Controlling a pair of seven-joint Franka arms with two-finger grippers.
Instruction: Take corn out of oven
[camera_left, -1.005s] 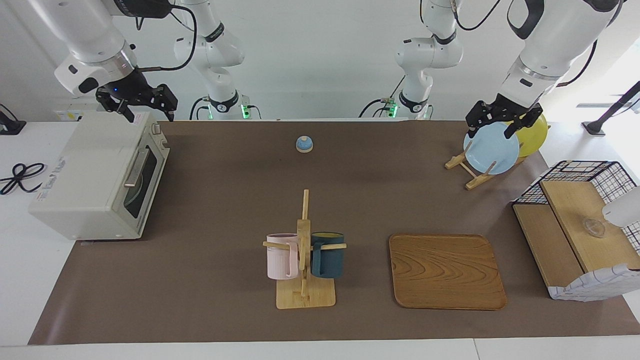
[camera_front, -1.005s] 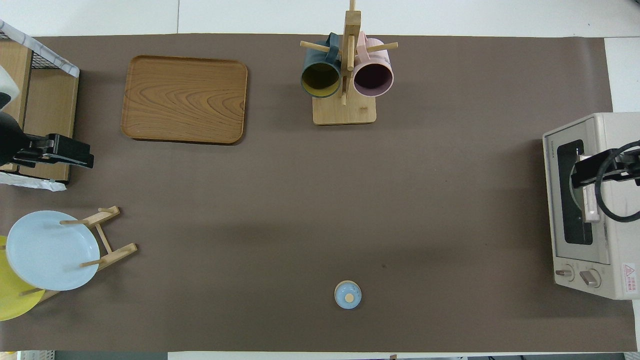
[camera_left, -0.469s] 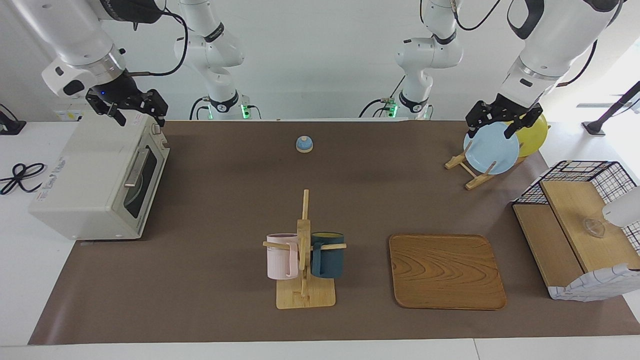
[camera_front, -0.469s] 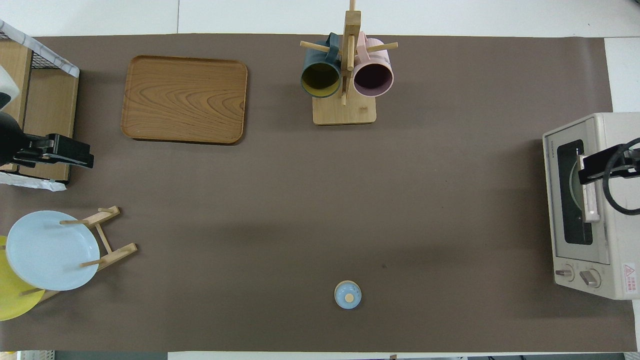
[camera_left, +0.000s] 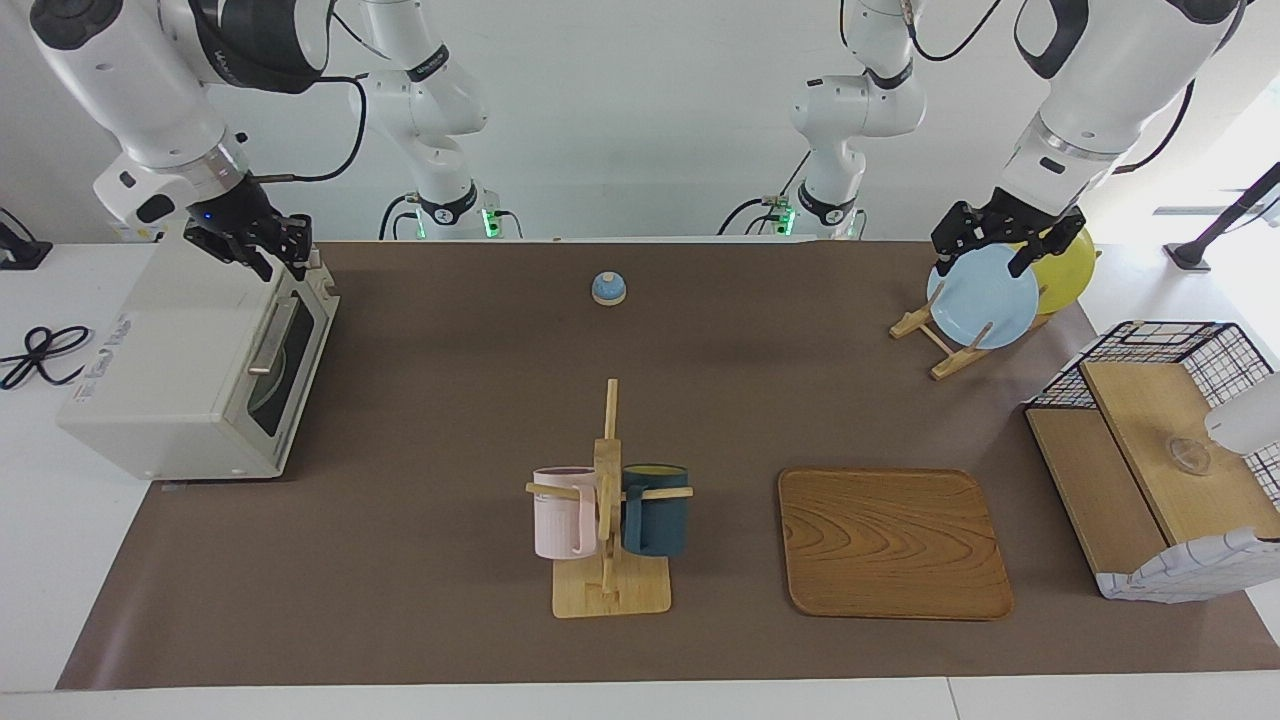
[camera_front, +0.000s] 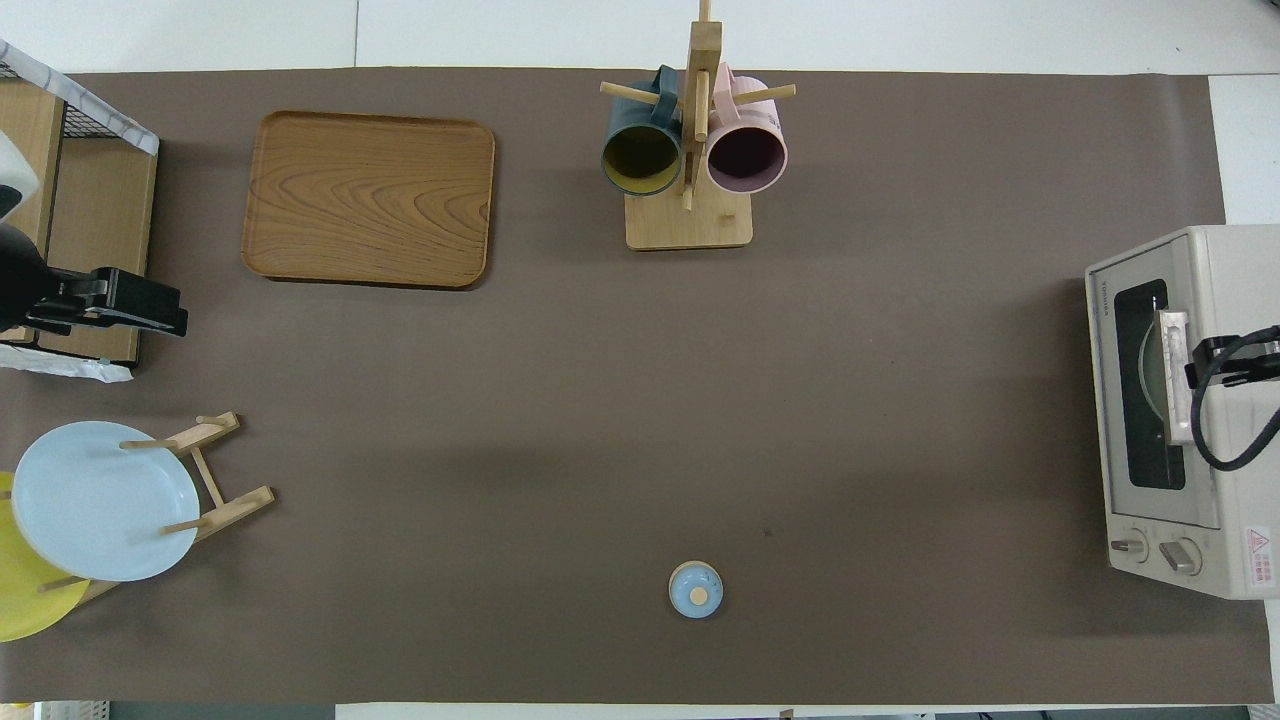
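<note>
The off-white oven (camera_left: 170, 350) (camera_front: 1235, 520) stands at the right arm's end of the table, its glass door closed and its bar handle (camera_left: 272, 335) (camera_front: 1175, 375) upright against the door. The corn is hidden; through the window only a pale round shape shows. My right gripper (camera_left: 280, 268) (camera_front: 1200, 360) hangs just over the oven's top front edge, beside the handle, holding nothing. My left gripper (camera_left: 985, 262) (camera_front: 170, 312) waits open near the light blue plate (camera_left: 980, 298).
A blue bell (camera_left: 608, 288) sits mid-table near the robots. A mug rack (camera_left: 608, 540) with a pink and a dark blue mug and a wooden tray (camera_left: 890, 540) lie farther out. A plate rack (camera_left: 940, 345), yellow plate (camera_left: 1070, 270) and wire basket (camera_left: 1170, 460) crowd the left arm's end.
My right gripper has come down and drawn back from over the door window to the oven's top front edge, and looks narrower. The left arm has not moved.
</note>
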